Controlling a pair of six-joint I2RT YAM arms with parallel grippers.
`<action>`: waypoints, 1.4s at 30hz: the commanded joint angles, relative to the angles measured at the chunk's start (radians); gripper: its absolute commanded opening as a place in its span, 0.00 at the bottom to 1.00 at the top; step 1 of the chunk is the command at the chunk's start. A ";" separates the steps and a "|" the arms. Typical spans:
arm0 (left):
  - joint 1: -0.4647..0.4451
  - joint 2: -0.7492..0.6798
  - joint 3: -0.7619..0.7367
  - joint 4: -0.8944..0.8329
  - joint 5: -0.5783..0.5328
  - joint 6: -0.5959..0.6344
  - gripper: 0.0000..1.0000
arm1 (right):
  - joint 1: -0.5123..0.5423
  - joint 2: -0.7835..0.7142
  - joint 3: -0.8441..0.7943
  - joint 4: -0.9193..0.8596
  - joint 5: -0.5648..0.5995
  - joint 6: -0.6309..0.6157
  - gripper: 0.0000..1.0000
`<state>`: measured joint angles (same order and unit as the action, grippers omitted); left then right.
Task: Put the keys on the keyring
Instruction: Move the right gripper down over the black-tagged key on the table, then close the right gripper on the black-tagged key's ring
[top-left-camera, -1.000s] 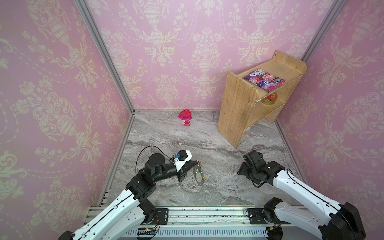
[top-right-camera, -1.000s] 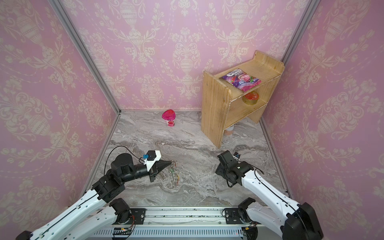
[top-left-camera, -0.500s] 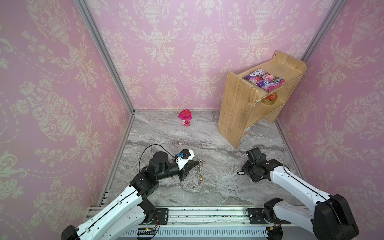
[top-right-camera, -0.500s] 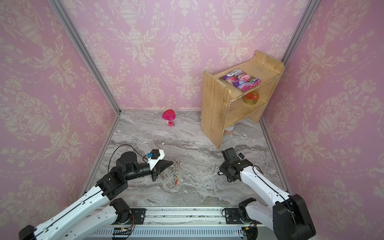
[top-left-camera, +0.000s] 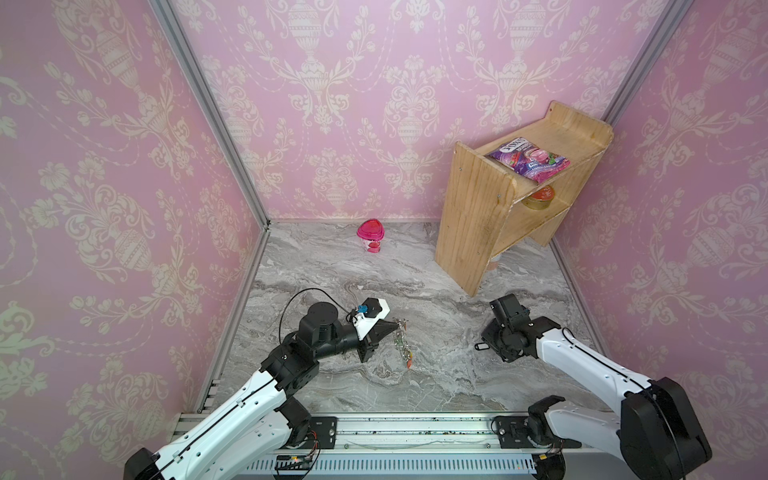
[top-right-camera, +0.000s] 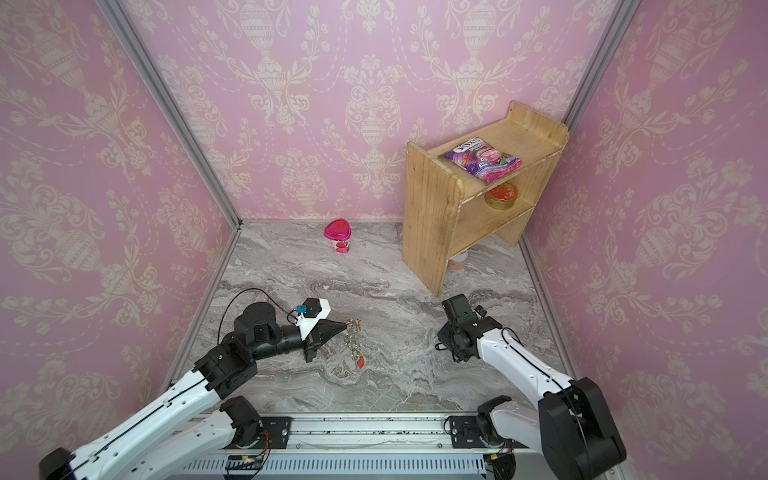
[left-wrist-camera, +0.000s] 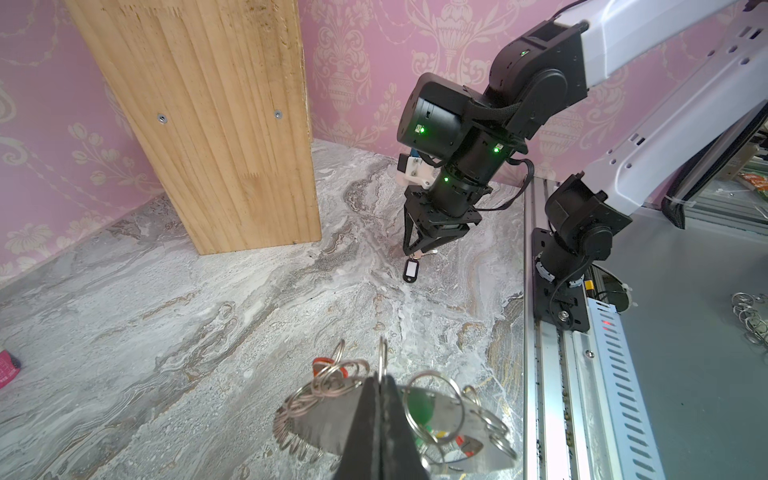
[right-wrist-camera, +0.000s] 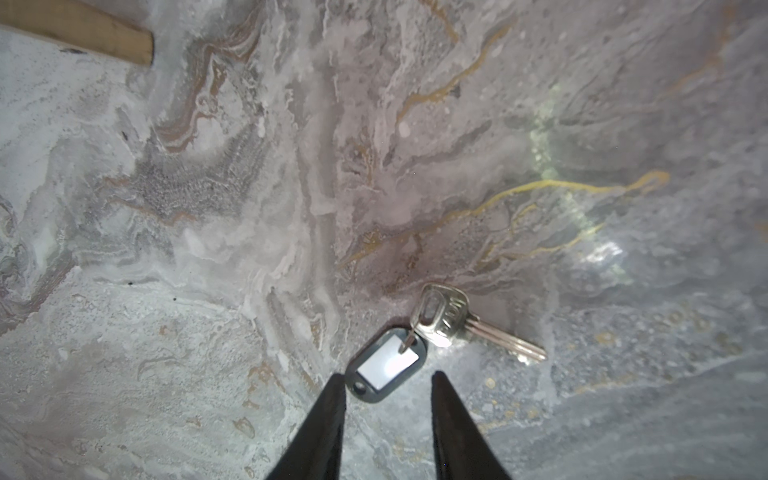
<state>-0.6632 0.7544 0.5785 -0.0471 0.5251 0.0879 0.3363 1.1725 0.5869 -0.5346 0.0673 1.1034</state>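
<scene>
Tabletop layout, clock directions from the keyring (top-left-camera: 402, 347).
The keyring hangs at the tip of the left gripper (top-left-camera: 398, 323); the keys (right-wrist-camera: 440, 328) lie on the table (top-left-camera: 436, 386) at 3 o'clock, tag end between the fingertips of the right gripper (right-wrist-camera: 388, 380); a lidded cup (top-left-camera: 369, 235) stands at 12 o'clock; a shelf unit (top-left-camera: 473, 216) stands at 1 o'clock, with a packet (top-left-camera: 528, 160) on top and a tin (top-left-camera: 538, 198) on the board beneath.

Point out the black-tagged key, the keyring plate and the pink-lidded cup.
black-tagged key (right-wrist-camera: 387, 362): right wrist view, on the tag's white label.
keyring plate (left-wrist-camera: 326, 422): left wrist view, on the flat grey plate below the rings.
pink-lidded cup (top-left-camera: 369, 230): a top view, on its lid.
</scene>
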 joint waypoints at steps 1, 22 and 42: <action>0.008 -0.019 0.015 0.018 0.019 0.000 0.00 | -0.010 0.010 -0.006 -0.005 0.013 0.014 0.34; 0.008 -0.023 0.014 0.016 0.013 0.000 0.00 | -0.020 0.073 0.000 0.022 0.018 -0.003 0.20; 0.011 -0.033 0.015 0.014 0.018 0.001 0.00 | -0.021 0.075 0.001 0.024 0.009 -0.023 0.00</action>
<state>-0.6621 0.7437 0.5785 -0.0471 0.5251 0.0879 0.3210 1.2480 0.5869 -0.5034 0.0765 1.0992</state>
